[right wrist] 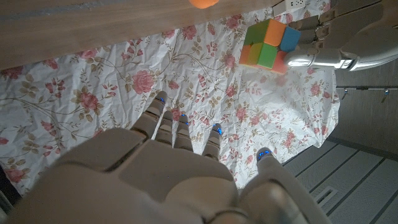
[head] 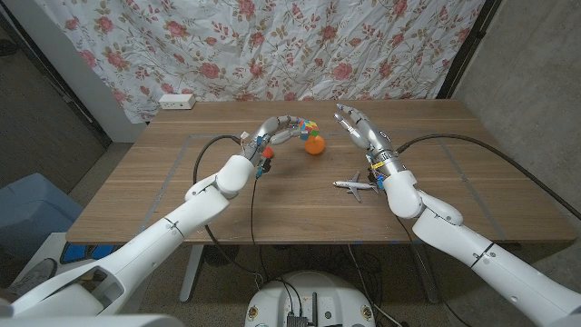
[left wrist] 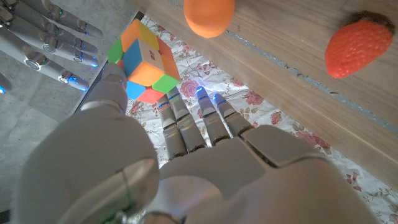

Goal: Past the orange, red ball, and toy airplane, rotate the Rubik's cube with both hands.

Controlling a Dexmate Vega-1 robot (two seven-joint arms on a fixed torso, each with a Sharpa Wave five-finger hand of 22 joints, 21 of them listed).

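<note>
My left hand (head: 283,127) holds the multicoloured Rubik's cube (head: 308,128) at its fingertips, raised above the table just behind the orange (head: 314,144). The left wrist view shows the cube (left wrist: 144,62) pinched between thumb and fingers, with the orange (left wrist: 209,15) and a red strawberry-shaped toy (left wrist: 359,46) on the wood beyond. My right hand (head: 359,129) is open with its fingers apart, a short gap to the right of the cube and not touching it. In the right wrist view the cube (right wrist: 269,45) sits in the left hand (right wrist: 348,45). The white toy airplane (head: 354,186) lies by my right wrist.
A white power strip (head: 177,101) lies at the table's (head: 182,200) back left corner. A floral curtain (head: 272,45) hangs close behind the table. A blue bin (head: 27,213) stands on the floor to the left.
</note>
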